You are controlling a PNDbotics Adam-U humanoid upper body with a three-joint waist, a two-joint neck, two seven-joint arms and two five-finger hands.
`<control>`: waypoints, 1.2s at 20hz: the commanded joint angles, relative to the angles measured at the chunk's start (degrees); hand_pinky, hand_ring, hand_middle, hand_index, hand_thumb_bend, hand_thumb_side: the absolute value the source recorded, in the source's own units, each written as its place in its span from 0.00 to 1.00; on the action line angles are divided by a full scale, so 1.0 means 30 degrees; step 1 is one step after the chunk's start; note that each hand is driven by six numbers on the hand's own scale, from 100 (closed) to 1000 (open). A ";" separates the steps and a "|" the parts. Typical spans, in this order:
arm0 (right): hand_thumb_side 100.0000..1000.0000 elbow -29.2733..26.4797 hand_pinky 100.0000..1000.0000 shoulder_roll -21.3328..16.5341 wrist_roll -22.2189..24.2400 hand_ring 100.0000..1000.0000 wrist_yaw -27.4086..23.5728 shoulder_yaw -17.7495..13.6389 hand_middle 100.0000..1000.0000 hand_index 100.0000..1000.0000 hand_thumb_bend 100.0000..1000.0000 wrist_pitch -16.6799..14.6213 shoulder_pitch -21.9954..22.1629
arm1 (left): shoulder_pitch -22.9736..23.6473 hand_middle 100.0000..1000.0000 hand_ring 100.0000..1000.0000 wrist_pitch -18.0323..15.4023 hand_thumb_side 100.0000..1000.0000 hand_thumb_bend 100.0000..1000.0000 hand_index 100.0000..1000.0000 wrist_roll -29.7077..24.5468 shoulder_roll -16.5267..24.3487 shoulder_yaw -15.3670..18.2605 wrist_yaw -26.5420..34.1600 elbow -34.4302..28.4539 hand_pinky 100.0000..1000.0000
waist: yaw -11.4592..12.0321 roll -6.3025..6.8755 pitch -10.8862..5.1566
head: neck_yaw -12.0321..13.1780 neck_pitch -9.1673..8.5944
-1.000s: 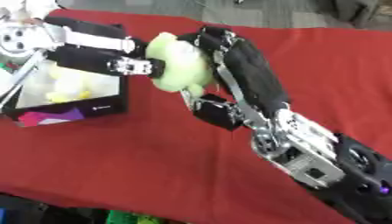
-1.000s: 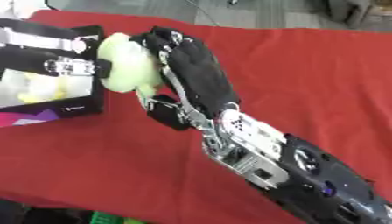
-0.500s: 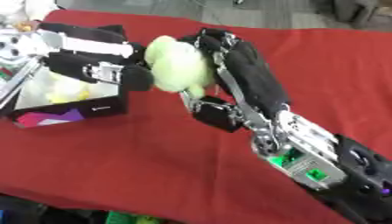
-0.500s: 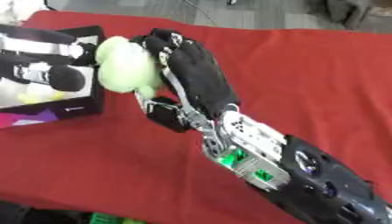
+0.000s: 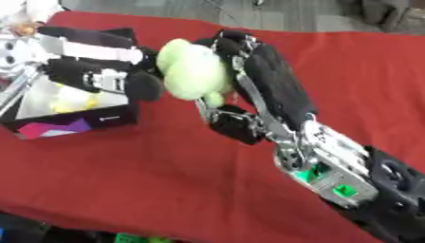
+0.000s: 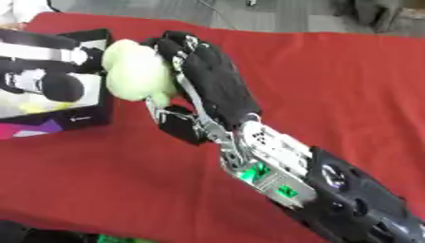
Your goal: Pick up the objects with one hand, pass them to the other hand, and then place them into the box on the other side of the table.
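Left eye view: the right robot hand comes in from the near right and holds a soft green toy up in the air, fingers curled round its right side. The toy is above the red counter, just right of the box. The left robot hand is right by the toy's left side, above the box. Its black fingertips look like they touch the toy, but I can't tell if its fingers are curled or straight. Inside the box there is already smth pale yellow.

Right eye view: same thing, seen a bit more from the right. The toy sits between the 2 hands, w/ the right robot hand wrapped on it and the left robot hand at the far left edge, over the box. The red counter shows no other toys waiting.

How far: I think the pick-up is done and the pass is about half way. Left to do: the left robot hand must take the toy, the right must let go, then the toy goes down into the box, which is v. close below.
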 commanded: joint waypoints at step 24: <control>0.00 0.0215 0.63 0.0001 -0.0323 0.41 -0.0748 0.0045 0.40 0.47 0.00 -0.1155 -0.0580 | -0.1048 0.77 0.95 0.1129 1.00 0.34 0.88 -0.0146 -0.1250 0.0566 -0.6684 0.0547 1.00 | 0.0027 0.0185 -0.0419 | 0.0269 -0.0252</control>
